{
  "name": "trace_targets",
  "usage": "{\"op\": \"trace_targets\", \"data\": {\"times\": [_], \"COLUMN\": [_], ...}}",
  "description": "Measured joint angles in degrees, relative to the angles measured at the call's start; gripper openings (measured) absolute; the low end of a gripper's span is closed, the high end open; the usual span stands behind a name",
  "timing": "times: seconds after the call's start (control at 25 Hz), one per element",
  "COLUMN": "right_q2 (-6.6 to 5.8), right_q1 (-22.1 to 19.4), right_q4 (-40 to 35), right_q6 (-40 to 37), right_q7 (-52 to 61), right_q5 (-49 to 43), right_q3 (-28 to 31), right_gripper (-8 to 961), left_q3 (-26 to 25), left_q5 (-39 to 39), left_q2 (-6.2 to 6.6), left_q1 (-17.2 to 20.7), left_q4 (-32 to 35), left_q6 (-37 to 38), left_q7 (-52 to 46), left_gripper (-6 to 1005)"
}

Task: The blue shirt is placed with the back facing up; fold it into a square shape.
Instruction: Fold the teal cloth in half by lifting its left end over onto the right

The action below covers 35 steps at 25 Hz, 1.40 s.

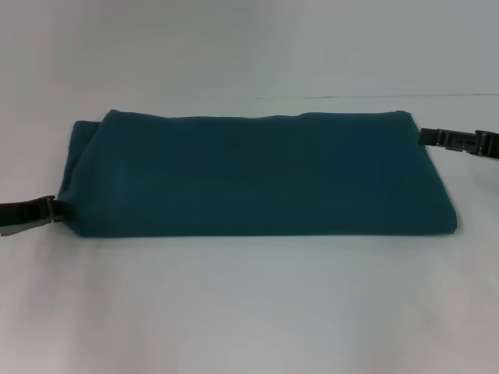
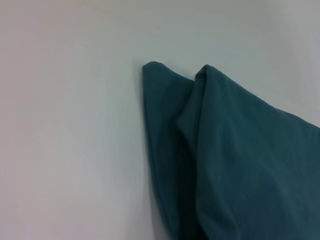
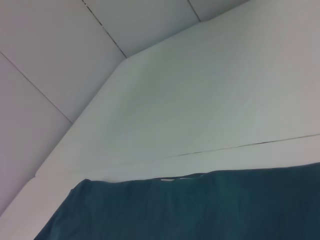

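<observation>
Where the head view's left edge begins, the left gripper [image 1: 48, 210] touches the blue shirt's [image 1: 257, 175] near left corner, whether clamped or not I cannot tell. The shirt lies folded into a long band across the white table [image 1: 249, 312]. The right gripper [image 1: 427, 137] is by its far right corner, grip likewise unclear.

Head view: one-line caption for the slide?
Blue shirt folded into a long band on the white table, left gripper at its near-left corner, right gripper at its far-right corner.
</observation>
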Motion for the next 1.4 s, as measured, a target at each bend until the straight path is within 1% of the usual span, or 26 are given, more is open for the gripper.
{"op": "trace_targets", "data": {"times": [0.08, 0.16, 0.36, 0.6, 0.76, 0.88, 1.08, 1.4], "right_q2": [0.00, 0.00, 0.52, 1.58, 2.48, 3.08, 3.17, 3.16], "right_q1": [0.0, 0.0, 0.1, 0.5, 0.9, 1.5, 2.1, 3.3], "right_q4": [0.0, 0.1, 0.1, 0.2, 0.3, 0.3, 0.9, 2.5], "right_q6": [0.0, 0.1, 0.6, 1.3, 2.1, 2.9, 3.1, 4.4], "right_q7": [0.0, 0.0, 0.0, 0.0, -0.3, -0.4, -0.3, -0.4], "right_q5": [0.0, 0.0, 0.0, 0.1, 0.1, 0.1, 0.1, 0.1], "right_q3": [0.0, 0.0, 0.0, 0.0, 0.0, -0.3, -0.4, -0.5], "right_gripper": [907, 907, 906, 905, 905, 904, 904, 905], "left_q3": [0.1, 0.1, -0.1, -0.3, -1.0, -3.0, -6.5, -9.3], "left_q5": [0.0, 0.0, 0.1, 0.2, 0.2, 0.9, 3.4, 6.2], "left_q2": [0.00, 0.01, 0.12, 0.21, 0.73, 1.14, 1.69, 2.53], "left_q1": [0.2, 0.3, 1.0, 2.5, 3.3, 3.7, 3.8, 4.5], "left_q4": [0.1, 0.2, 1.1, 2.8, 3.7, 4.1, 4.8, 6.0], "left_q6": [-0.2, -0.2, -0.1, -0.1, -0.1, -0.1, 0.2, 0.0], "left_q7": [-0.3, -0.3, -0.3, 0.0, 0.1, 0.5, 0.8, 0.8], "left_gripper": [328, 122, 16, 30, 38, 45, 56, 74]}}
